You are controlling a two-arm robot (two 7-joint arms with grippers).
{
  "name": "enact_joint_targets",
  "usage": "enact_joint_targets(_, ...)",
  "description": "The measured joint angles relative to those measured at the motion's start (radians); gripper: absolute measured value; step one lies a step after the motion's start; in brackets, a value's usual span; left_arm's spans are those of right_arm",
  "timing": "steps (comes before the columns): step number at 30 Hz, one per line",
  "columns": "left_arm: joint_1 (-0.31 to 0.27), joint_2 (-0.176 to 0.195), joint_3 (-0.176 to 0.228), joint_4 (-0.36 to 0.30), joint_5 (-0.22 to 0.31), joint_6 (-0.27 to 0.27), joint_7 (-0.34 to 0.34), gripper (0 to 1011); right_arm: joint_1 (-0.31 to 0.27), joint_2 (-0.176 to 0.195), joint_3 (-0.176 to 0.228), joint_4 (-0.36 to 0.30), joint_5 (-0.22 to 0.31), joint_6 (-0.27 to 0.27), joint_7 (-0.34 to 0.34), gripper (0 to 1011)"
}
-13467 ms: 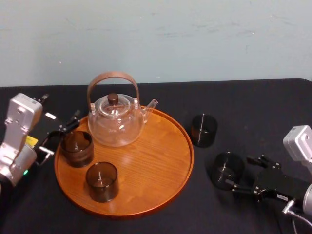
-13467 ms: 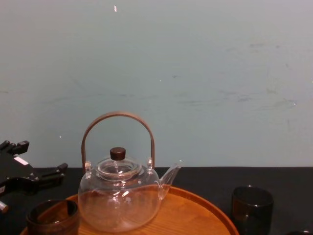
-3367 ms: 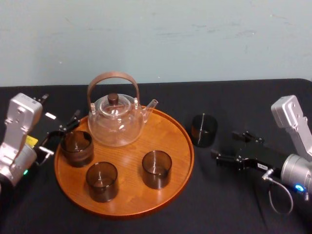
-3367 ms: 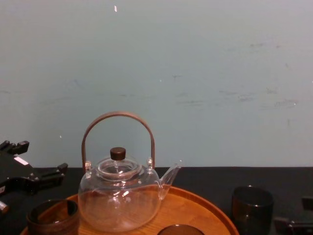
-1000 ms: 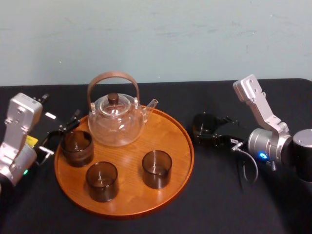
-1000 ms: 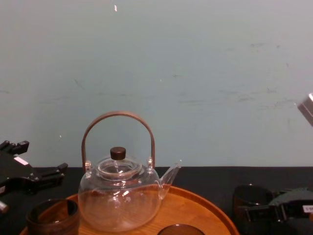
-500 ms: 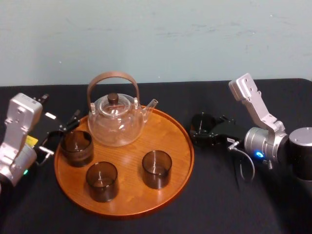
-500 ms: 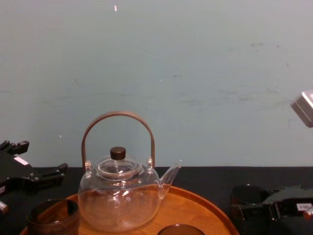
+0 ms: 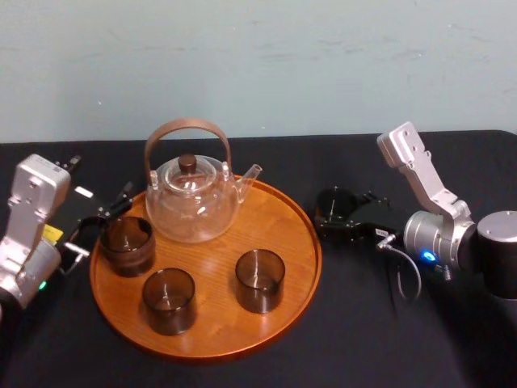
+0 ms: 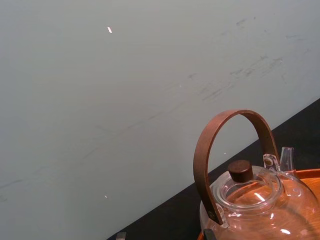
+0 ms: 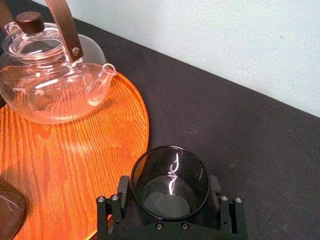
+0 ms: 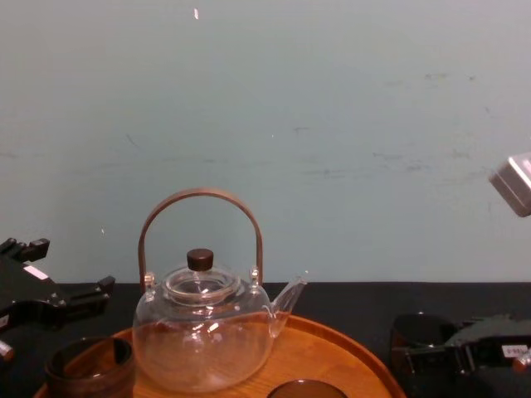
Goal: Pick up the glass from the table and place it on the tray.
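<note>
Head view: right gripper [image 9: 331, 217] open around the glass [image 9: 335, 200], which stands on the table [image 9: 363, 339] just right of the tray [image 9: 275, 214]; left gripper [image 9: 98, 225], fingers apart, at the tray's left rim. Right wrist view: open fingers [image 11: 122, 194] on both sides of the glass [image 11: 170, 182].

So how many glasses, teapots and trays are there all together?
Dark glasses: 4
Glass teapot: 1
Wooden tray: 1
Total: 6
</note>
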Motion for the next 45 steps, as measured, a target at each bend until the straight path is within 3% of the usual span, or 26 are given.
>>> enact_joint_targets(5, 0.000, 0.000, 0.000, 0.000, 0.000, 0.000, 0.000, 1001, 0.000, 0.000, 0.000, 0.000, 0.001, 0.000, 0.000, 902)
enact_joint_targets(21, 0.000, 0.000, 0.000, 0.000, 0.000, 0.000, 0.000, 1001, -0.001, 0.001, 0.001, -0.001, 0.004, -0.001, 0.001, 900)
enact_joint_targets(36, 0.000, 0.000, 0.000, 0.000, 0.000, 0.000, 0.000, 1001, -0.027, 0.051, 0.034, -0.117, 0.041, -0.031, 0.043, 900)
enact_joint_targets(45, 0.000, 0.000, 0.000, 0.000, 0.000, 0.000, 0.000, 1001, 0.011, 0.045, 0.002, -0.117, 0.040, -0.056, 0.068, 900)
